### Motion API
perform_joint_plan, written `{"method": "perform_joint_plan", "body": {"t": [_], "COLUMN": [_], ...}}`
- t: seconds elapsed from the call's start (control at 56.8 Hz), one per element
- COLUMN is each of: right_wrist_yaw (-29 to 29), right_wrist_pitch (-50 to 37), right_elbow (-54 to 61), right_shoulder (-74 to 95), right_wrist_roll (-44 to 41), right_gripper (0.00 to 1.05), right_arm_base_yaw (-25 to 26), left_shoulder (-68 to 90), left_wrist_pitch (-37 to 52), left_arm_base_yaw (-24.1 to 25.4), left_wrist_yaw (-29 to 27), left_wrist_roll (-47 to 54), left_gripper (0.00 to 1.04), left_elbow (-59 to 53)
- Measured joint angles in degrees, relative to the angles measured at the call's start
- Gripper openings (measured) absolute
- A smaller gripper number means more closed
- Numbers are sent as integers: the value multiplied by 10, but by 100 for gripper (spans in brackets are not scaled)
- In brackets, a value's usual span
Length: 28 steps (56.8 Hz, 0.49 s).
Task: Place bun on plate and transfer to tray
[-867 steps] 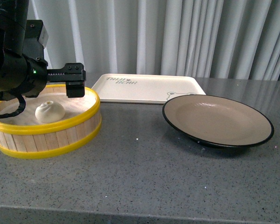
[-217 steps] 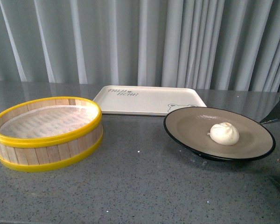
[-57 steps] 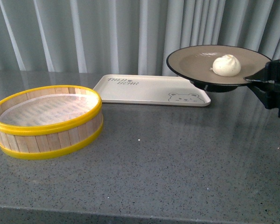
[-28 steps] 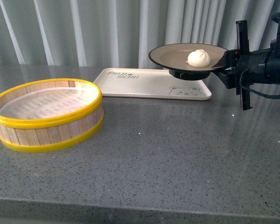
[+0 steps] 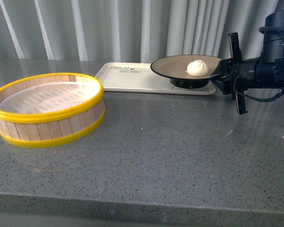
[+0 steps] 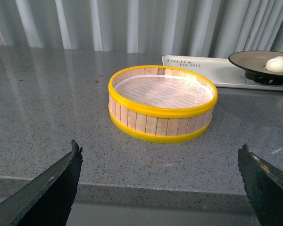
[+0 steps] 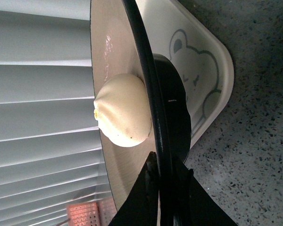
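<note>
The bun [image 5: 197,67] lies in the plate [image 5: 173,65], which my right gripper [image 5: 221,72] holds shut by its right rim, low over the right end of the cream tray [image 5: 128,77]. Whether the plate's foot touches the tray I cannot tell. In the right wrist view the fingers [image 7: 146,193] pinch the black rim of the plate [image 7: 114,56], with the bun [image 7: 122,117] inside and the tray's bear face [image 7: 193,70] beneath. My left gripper [image 6: 160,188] is open and empty, back over the table's near edge; plate [image 6: 254,59], bun [image 6: 278,64] and tray [image 6: 212,70] show far off.
A yellow-rimmed wooden steamer [image 5: 47,109] stands empty at the left, also in the left wrist view [image 6: 162,103]. The grey speckled table [image 5: 156,151] runs to a front edge. Curtains hang behind the tray.
My right gripper has carried the plate with the bun lower over the tray's right end. Earlier the plate was lifted off the table from the right. The steamer has not moved.
</note>
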<state>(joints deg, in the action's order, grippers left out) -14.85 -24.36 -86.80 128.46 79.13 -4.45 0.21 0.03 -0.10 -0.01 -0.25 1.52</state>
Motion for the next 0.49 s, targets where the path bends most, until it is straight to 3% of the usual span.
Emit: {"method": "perform_joint_plan", "body": {"t": [0.493], "right_wrist_yaw": [-13], "right_wrist_pitch": [35], "right_elbow": [-103], "right_shoulder": [64], "right_wrist_roll": [-13], "right_gripper": [3], "right_arm_base_yaw": [1], "left_shoulder": [0], "left_wrist_pitch": [0], "left_arm_base_yaw": [0], "left_wrist_yaw": [0], "left_wrist_roll": [0], "left_gripper": [98], "left_elbow": [0]}}
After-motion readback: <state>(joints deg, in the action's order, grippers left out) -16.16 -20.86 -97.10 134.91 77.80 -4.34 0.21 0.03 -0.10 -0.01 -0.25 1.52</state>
